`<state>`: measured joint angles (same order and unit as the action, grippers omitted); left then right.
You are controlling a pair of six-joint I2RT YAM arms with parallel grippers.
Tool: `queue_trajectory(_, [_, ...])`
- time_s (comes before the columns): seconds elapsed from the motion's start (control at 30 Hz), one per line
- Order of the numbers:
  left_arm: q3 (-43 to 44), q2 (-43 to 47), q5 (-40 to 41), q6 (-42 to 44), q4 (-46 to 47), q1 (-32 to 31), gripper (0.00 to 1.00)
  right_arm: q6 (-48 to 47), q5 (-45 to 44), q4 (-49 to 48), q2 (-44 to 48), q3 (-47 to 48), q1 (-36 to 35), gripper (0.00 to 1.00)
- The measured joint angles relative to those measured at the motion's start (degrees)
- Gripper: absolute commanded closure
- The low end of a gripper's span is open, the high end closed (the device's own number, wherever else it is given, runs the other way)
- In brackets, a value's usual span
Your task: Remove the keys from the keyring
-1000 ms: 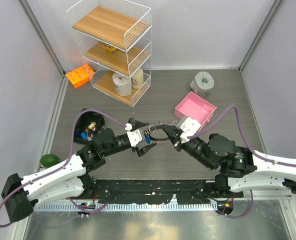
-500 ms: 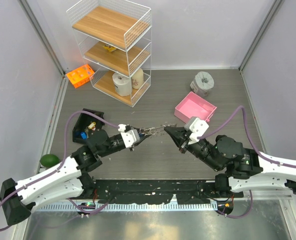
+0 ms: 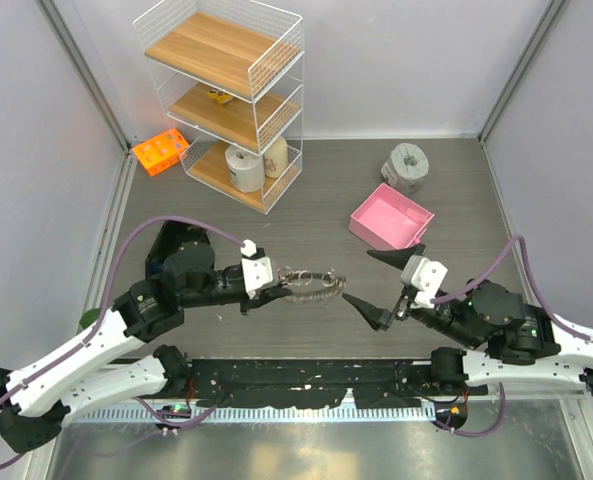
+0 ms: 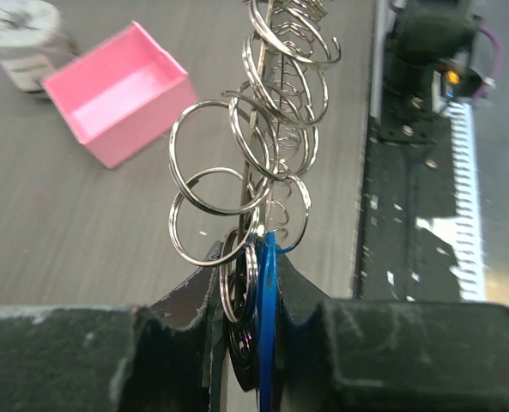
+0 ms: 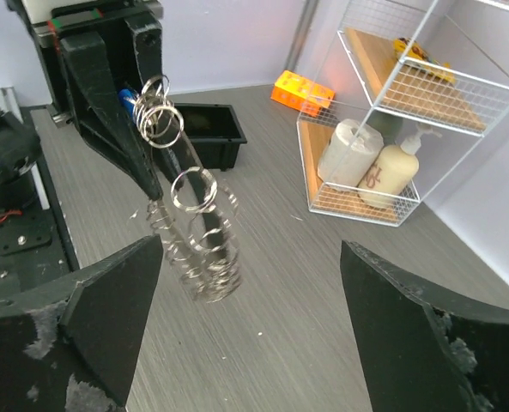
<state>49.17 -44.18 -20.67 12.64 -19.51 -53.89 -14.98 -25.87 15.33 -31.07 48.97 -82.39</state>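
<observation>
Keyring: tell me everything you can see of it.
The keyring is a bunch of thin silver wire rings, many small loops crowded along it, with a blue key at one end. The left gripper clamps that end; the rest hangs free above the table, touching nothing else. The open right gripper is apart.

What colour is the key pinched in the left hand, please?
The key is blue, clearest in the left wrist view.

keyring [image 3: 311, 284] in left pincer [image 3: 274, 288], right pincer [image 3: 359, 276] beside
</observation>
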Motion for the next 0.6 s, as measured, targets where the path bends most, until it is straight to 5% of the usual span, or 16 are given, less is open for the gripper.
queue_trajectory(0.17, [1.2, -1.2, -6.1, -0.2, -7.1, 0.0, 1.00, -3.4, 5.7, 4.9, -1.6, 3.8, 0.0, 0.05])
queue_trajectory(0.5, [1.8, -2.6, -10.1, 0.3, -11.6, -0.5, 1.00, -6.9, 14.0, 9.9, -19.3, 12.4, 0.0, 0.10])
queue_trajectory(0.53, [1.9, -2.8, -10.2, 0.4, -11.8, -0.7, 1.00, -7.2, 14.7, 10.4, -21.1, 12.9, 0.0, 0.19])
queue_trajectory(0.6, [2.3, -3.0, -10.2, 1.6, -12.2, -1.7, 1.00, -7.8, 17.0, 11.3, -24.4, 13.7, 0.2, 0.22])
